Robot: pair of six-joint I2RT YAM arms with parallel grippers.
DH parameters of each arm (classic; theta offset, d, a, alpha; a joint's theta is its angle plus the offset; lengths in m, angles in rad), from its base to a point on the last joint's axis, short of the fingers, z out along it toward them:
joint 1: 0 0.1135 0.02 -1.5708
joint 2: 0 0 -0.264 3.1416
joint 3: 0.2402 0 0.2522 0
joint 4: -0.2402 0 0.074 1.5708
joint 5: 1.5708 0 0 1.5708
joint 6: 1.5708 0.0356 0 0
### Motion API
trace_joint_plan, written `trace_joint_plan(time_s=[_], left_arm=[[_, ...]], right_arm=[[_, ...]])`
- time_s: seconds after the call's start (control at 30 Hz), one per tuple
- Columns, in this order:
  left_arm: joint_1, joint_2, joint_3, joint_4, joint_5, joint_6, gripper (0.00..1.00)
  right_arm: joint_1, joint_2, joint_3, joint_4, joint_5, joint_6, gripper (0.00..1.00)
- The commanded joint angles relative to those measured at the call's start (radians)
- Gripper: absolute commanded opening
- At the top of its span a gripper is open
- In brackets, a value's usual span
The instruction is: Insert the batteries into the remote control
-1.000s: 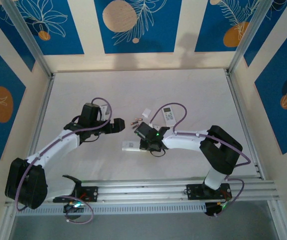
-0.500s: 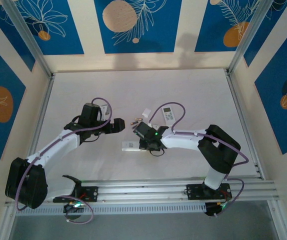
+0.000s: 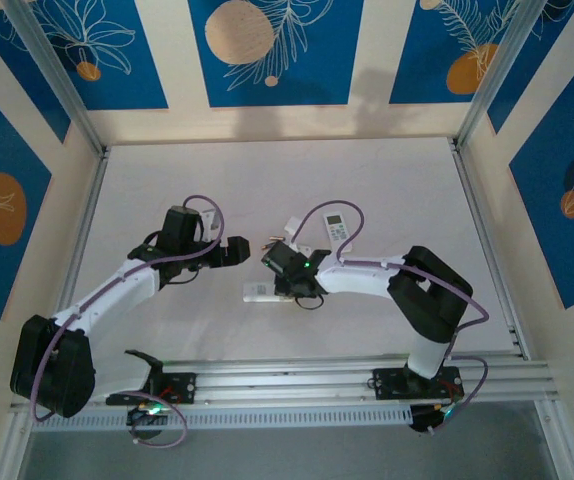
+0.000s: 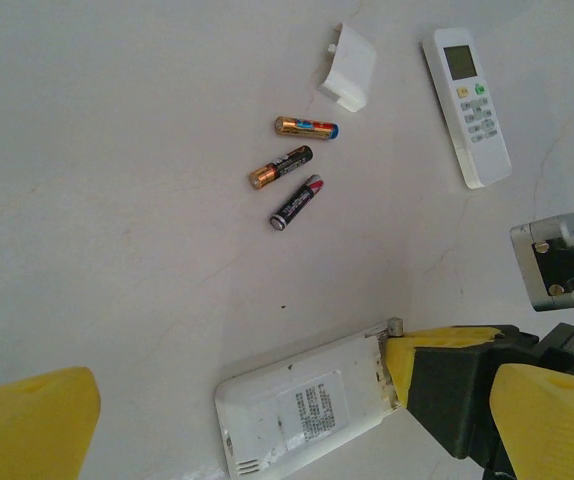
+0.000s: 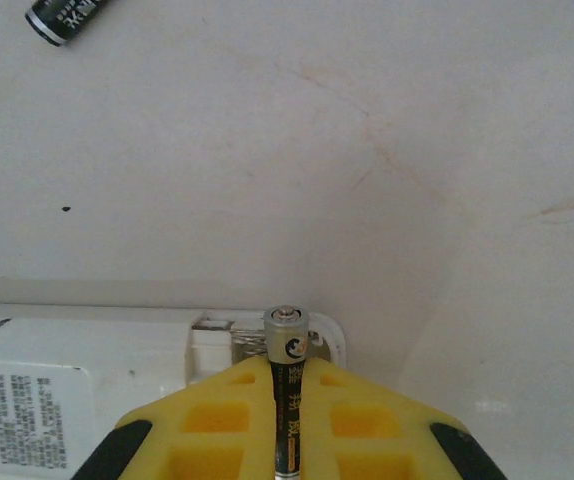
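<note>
The right pincer (image 5: 287, 385) is closed on a battery (image 5: 289, 345), which is clamped lengthwise between its yellow fingers (image 5: 217, 415) with the metal tip poking out in front. That tip sits right at the open compartment (image 5: 257, 335) at the end of a white remote (image 5: 77, 365) that lies face-down on the worktop (image 3: 387, 180), its printed label up. I cannot tell whether the tip touches the compartment. From the left wrist camera the same remote (image 4: 302, 410) lies with the right pincer (image 4: 447, 385) against its end. Three loose batteries (image 4: 281, 167) lie close together on the bare worktop beyond the remote, apart from each other, and one of them shows at the top-left edge of the right wrist view (image 5: 67, 18). A small white cover (image 4: 350, 70) lies just past them, and a second remote (image 4: 467, 105) lies face-up beside it, screen and buttons showing. The left pincer (image 3: 239, 250) hangs near the right one with its yellow fingers (image 4: 27, 425) spread wide apart, holding nothing, above the worktop to the left of and a little beyond the face-down remote.
</note>
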Motion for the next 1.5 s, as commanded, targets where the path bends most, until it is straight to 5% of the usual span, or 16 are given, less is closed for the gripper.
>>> trace_joint_plan(time_s=[0.0, 0.63, 0.93, 1.33, 1.47], left_arm=[[-0.008, -0.001, -0.008, 0.021, 0.009, -0.009, 1.0], [-0.008, 0.003, -0.016, 0.037, 0.012, -0.021, 1.0], [-0.008, 0.012, -0.027, 0.039, 0.003, -0.014, 1.0], [-0.06, 0.209, -0.017, 0.018, -0.008, 0.0, 1.0], [-0.086, 0.26, 0.011, -0.01, 0.011, -0.002, 0.93]], right_arm=[[0.009, 0.003, -0.009, -0.027, 0.039, 0.0, 0.11], [0.013, -0.009, 0.017, -0.07, -0.017, -0.002, 0.13], [0.012, -0.006, 0.042, -0.104, -0.017, 0.003, 0.23], [-0.045, -0.085, 0.045, -0.086, -0.058, -0.033, 0.29], [-0.065, -0.062, 0.044, -0.075, -0.078, -0.041, 0.28]])
